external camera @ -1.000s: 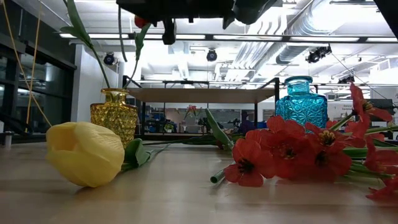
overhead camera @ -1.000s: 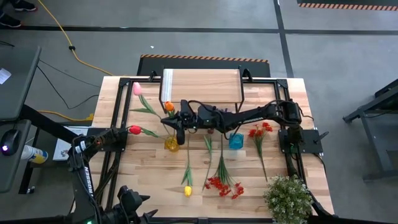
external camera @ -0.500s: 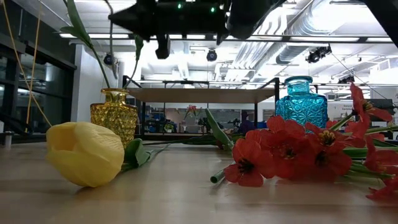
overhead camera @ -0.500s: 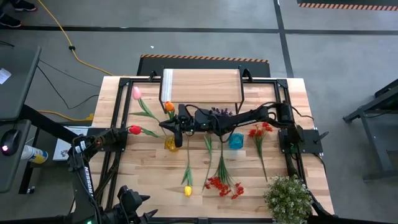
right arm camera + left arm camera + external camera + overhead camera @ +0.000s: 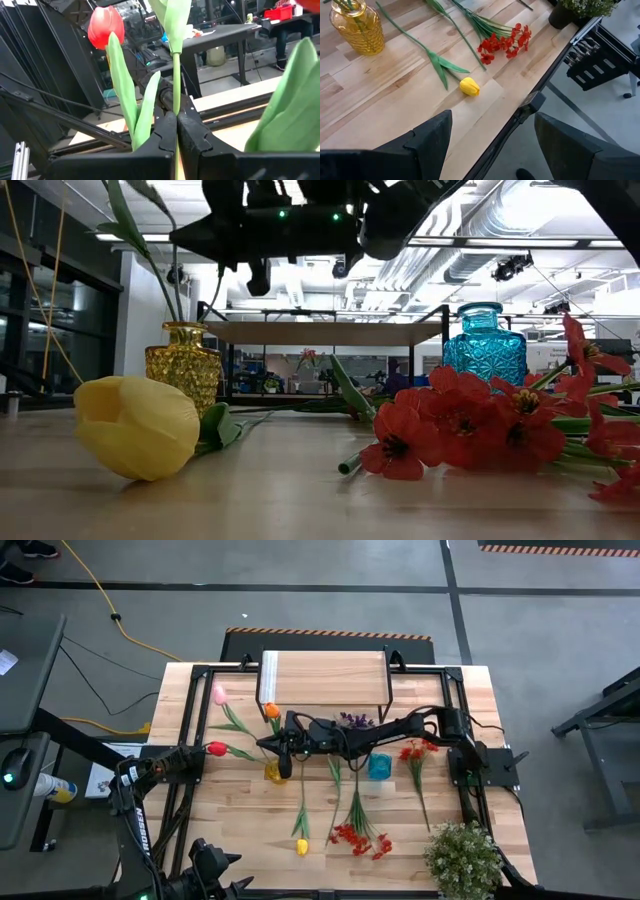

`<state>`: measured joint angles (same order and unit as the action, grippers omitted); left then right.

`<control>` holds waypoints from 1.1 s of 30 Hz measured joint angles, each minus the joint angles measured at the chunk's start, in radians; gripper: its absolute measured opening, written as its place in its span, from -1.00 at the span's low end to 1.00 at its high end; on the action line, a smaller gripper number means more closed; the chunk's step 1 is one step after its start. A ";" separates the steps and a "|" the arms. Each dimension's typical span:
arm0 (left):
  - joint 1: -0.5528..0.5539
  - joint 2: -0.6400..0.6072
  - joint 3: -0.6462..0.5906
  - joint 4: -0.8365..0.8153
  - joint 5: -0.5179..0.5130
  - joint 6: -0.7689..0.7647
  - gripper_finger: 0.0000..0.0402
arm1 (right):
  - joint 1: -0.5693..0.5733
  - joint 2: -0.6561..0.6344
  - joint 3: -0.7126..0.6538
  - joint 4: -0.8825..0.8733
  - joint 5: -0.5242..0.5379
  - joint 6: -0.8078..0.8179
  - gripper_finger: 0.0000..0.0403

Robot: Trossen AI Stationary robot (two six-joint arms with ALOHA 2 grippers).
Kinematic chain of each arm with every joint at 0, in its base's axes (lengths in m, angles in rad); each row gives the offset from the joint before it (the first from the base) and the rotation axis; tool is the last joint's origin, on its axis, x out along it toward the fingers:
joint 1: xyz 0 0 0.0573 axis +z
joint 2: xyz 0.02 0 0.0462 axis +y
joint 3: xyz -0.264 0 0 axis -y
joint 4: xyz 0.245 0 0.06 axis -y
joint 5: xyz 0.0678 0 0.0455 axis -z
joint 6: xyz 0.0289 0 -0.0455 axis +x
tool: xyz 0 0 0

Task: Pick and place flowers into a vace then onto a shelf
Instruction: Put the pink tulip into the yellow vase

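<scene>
R gripper [image 5: 176,131], matte black w/ two blunt fingers, is pinched tight on the thin green stem of a tulip [image 5: 174,60]; broad waxy leaves fan out either side of the grip. In the high view the R arm stretches across the table, its gripper [image 5: 284,752] just above the amber ribbed-glass vase [image 5: 275,771], which already holds stems: a red tulip [image 5: 216,749], a pink tulip [image 5: 218,693] and an orange tulip [image 5: 272,711] lean out away from it. Low shelf w/ pale wood plank top and thin black legs [image 5: 322,678] stands just beyond the gripper. Behind the wrist, along the arm: purple spray [image 5: 353,720], then a teal cut-glass vase [image 5: 379,766], then a red-bloom stem [image 5: 419,752]. Nearer the table's front edge lie a yellow tulip [image 5: 301,846], smooth and rounded, and a red small-blossom spray [image 5: 361,838]. Bushy potted plant [image 5: 463,858] sits at the front corner. L gripper [image 5: 490,145] waits above the table's front-left part, fingers spread wide, holding nothing.
</scene>
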<state>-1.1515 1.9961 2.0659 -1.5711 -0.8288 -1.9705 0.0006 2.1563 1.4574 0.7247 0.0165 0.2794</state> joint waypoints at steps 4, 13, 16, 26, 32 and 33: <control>0.000 0.000 0.000 0.000 0.000 0.001 0.58 | -0.001 0.000 0.000 0.004 0.002 -0.026 -1.00; 0.000 0.000 0.000 0.000 0.000 0.000 0.58 | -0.002 0.000 0.000 0.005 0.005 -0.088 -1.00; 0.000 0.000 0.000 0.000 0.000 -0.001 0.58 | -0.002 0.000 0.000 -0.009 0.022 -0.114 -1.00; 0.000 0.000 0.000 0.000 0.001 -0.002 0.58 | -0.003 0.000 0.000 -0.011 0.045 -0.186 -1.00; 0.000 -0.001 0.000 0.000 0.001 -0.002 0.58 | -0.002 0.000 0.000 -0.010 0.045 -0.186 -1.00; 0.000 -0.001 0.000 0.000 0.001 -0.002 0.58 | 0.000 0.000 0.000 -0.011 0.045 -0.186 -1.00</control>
<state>-1.1515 1.9953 2.0659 -1.5711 -0.8280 -1.9720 0.0010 2.1567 1.4574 0.7139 0.0616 0.0931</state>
